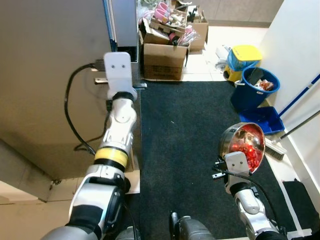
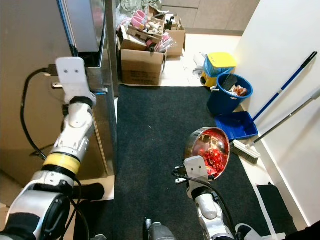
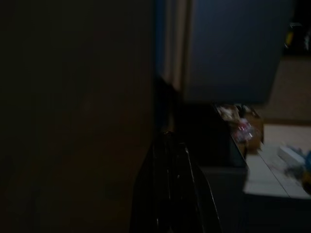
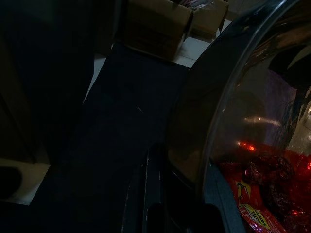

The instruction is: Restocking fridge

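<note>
Nearest, low on the robot's right, the right gripper (image 4: 167,194) has its black fingers pinching the rim of a metal bowl (image 1: 242,146), one finger outside the wall and one inside, so the bowl hangs tilted above the dark mat (image 1: 180,150). It holds red wrapped packets (image 4: 252,204) heaped in the bottom. The bowl is thin, stiff, polished steel, round and smooth (slippery under hard fingers, I judge), and with the load off to one side it will want to swing about a rim hold; keeping the pinch deep over the lip and the bowl level seems the safest way to carry it. The packets look light, crinkly and loose, likely to slide out if it tips further.

Farther on, the left gripper (image 3: 170,160) reaches up to the edge of the grey fridge door (image 2: 92,30); its fingers look pressed together, though the wrist view is very dark. Beyond the mat stand cardboard boxes (image 1: 162,60) of clutter and a blue bucket (image 1: 252,90).
</note>
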Available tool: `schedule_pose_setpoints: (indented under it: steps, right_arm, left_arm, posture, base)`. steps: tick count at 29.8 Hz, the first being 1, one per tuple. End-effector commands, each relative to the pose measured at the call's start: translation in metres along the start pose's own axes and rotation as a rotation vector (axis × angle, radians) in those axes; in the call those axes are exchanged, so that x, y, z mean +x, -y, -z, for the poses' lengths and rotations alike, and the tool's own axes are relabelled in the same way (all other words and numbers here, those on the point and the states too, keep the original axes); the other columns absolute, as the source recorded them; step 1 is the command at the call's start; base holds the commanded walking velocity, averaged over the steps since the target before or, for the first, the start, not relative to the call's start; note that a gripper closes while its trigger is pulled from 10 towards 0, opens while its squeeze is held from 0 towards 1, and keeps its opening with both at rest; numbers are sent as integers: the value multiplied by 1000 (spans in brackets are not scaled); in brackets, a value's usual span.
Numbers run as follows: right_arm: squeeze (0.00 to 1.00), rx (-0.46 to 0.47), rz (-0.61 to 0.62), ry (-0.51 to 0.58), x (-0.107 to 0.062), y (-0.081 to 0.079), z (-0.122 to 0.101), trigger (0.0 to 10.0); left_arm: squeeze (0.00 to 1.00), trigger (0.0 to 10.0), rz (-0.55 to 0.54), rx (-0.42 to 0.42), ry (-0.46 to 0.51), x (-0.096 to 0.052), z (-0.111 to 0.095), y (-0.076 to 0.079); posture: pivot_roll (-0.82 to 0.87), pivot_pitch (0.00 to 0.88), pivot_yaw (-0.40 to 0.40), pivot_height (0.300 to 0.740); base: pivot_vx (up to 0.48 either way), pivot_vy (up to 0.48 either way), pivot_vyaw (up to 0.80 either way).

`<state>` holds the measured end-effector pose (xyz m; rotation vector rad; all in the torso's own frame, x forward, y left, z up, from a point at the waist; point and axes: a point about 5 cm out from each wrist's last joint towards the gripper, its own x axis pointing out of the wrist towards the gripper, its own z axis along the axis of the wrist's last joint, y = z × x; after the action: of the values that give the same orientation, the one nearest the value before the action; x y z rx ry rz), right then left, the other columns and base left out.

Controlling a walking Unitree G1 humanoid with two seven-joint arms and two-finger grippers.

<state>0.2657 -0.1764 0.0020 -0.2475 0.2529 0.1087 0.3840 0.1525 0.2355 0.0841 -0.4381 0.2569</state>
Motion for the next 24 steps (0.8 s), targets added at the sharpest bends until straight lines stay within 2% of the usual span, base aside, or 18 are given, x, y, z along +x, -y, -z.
schedule_pose_setpoints:
  steps: [1,6,8,16,24]
  right_arm:
    - [0,-1,17,-16,-3,3,5,10000]
    - [0,1,17,-19,-4,3,6,10000]
    - [0,0,12,-21,-3,1,6,10000]
    - [0,2,13,-18,-2,1,4,10000]
    - [0,5,20,-20,-4,1,6,10000]
  left_arm:
    - [0,10000,-2,16,2,2,1,-2]
    - [0,10000,-3,19,2,2,2,-4]
    - [0,10000,14,16,-25,-1,9,1]
    - [0,10000,-7,30,-55,3,13,5]
    - [0,10000,-43,47,-68,8,14,-2]
  posture:
    - [-101,103,-60,740]
    - [-93,103,-64,740]
    - [-93,102,-65,740]
    - [-96,102,-63,740]
    - [-99,114,-53,740]
  base:
    - [0,0,0]
    - [0,0,0]
    - [0,0,0]
    - [0,0,0]
    - [0,0,0]
